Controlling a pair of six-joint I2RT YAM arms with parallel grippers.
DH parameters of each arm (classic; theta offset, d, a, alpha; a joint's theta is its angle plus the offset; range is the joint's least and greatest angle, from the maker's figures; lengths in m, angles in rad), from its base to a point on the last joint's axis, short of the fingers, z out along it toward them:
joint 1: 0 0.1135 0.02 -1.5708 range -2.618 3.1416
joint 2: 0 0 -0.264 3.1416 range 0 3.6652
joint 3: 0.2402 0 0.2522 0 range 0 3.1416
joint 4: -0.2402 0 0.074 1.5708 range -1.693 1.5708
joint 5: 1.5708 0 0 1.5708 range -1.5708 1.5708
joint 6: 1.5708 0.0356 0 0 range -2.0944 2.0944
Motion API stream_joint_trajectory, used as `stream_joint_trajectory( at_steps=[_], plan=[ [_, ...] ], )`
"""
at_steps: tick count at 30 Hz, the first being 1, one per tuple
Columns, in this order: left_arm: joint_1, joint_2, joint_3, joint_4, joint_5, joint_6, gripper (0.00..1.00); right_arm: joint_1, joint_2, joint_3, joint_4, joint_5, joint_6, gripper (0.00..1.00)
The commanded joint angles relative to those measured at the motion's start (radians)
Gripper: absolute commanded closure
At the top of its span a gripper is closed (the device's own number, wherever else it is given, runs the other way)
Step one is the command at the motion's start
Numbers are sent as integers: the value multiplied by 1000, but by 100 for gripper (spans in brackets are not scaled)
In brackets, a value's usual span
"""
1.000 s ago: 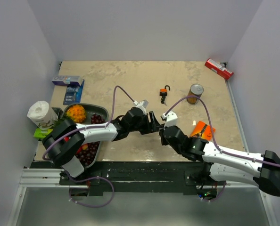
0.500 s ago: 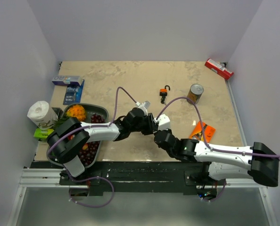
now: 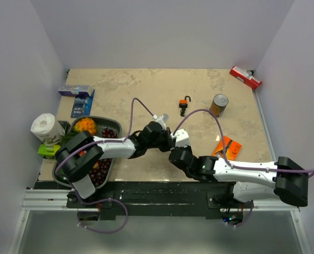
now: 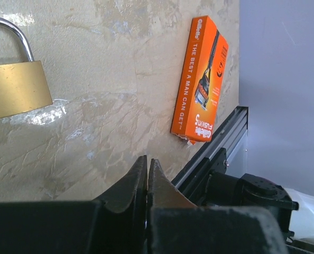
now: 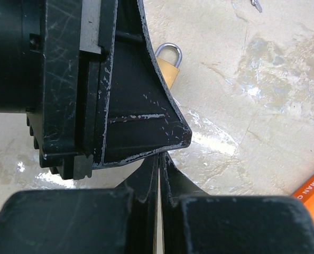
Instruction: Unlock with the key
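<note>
Both the left gripper [image 4: 147, 172] and right gripper [image 5: 160, 169] were pinched closed, crowded together lower centre; they risked colliding.

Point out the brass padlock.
Upper left of the left wrist view, the brass padlock lies on the table, apart from the orange Gillette box to its right.

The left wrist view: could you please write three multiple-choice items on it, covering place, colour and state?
1. In the picture, the razor box lies where from the brass padlock? A right B left C on it
2. Its shackle is: A black B silver C orange
3. The left gripper is: A wide open B shut C gripping the box
Key: 1 A, box at picture's right, padlock at left; 2 B, shiny metal bow; 3 B, fingers meet.
</note>
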Motion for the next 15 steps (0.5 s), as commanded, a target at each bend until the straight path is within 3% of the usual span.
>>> stream_joint_trajectory(
  at_steps=[1, 7, 15],
  plan=[
    [-31, 11, 14, 27, 69, -6, 100, -3, 12, 47, 35, 95, 41, 100],
    [-26, 0, 6, 31, 46, 22, 100, -3, 15, 49, 47, 4, 52, 99],
    [51, -20, -40, 99, 81, 66, 100, -7, -33, 6, 110, -95, 35, 67]
  ],
)
